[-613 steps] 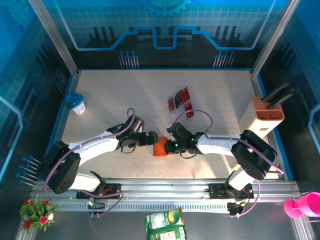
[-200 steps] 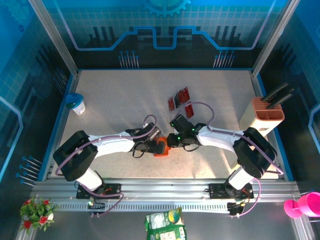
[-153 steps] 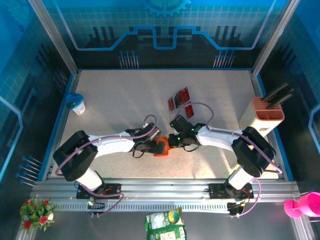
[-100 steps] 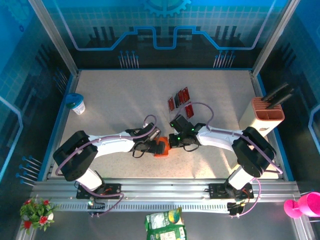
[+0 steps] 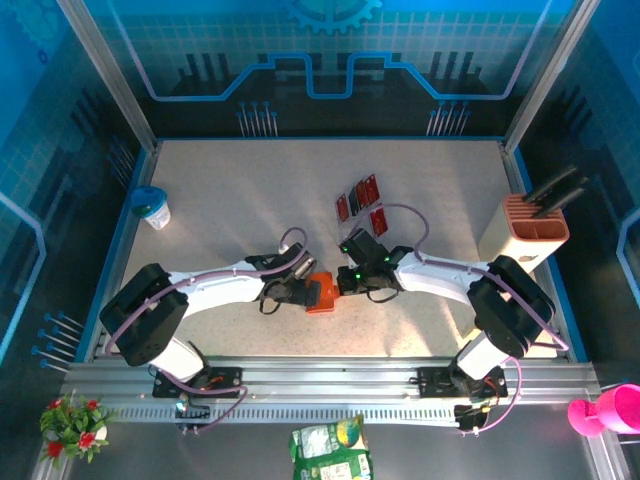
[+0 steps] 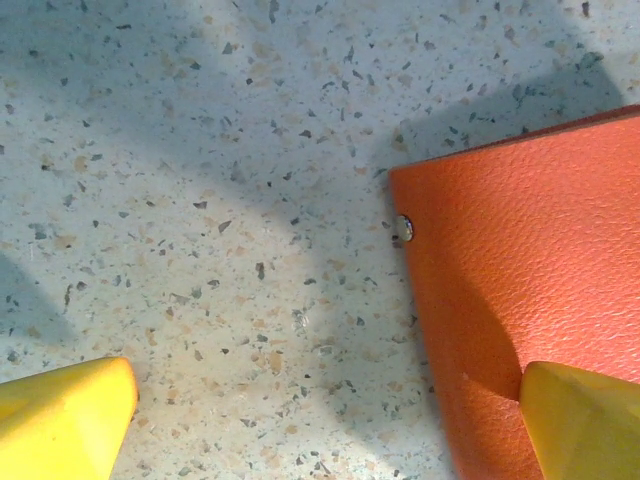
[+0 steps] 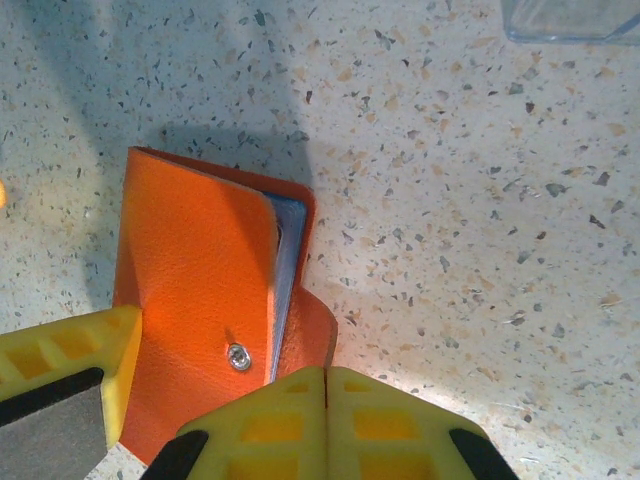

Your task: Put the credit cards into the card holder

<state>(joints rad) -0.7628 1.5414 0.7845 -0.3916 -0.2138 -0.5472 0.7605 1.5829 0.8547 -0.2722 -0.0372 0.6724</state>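
Jaws on the left arm stand spread as wide as they go. In the left wrist view one yellow fingertip (image 6: 65, 415) sits at lower left over the bare speckled desk (image 6: 200, 150). The other sits at lower right over the small orange-red, pebbled-leather card holder (image 6: 520, 260). I cannot tell whether that tip touches the leather, and nothing is gripped. The right jaws are pressed together, seam to seam, at bottom centre of the right wrist view, right at the lower edge of the card holder (image 7: 190, 260); I cannot say whether they nip its under-flap or merely meet beside it. From above, the card holder (image 5: 320, 296) lies flat on the desk at mid-frame between the two wrists, and the thin red and black rectangular credit cards (image 5: 360, 203) lie in a small cluster above it and slightly right, well apart from it. I judge the case light and soft. Its cover gapes a little, showing grey-blue leaves beside the round metal snap (image 7: 238, 355), so it would probably flex and skate on the smooth desk unless one side pins it. I would take it by the free cover edge near the snap. The cards look stiff, slick and flat to the surface, so I would lift each by an edge.
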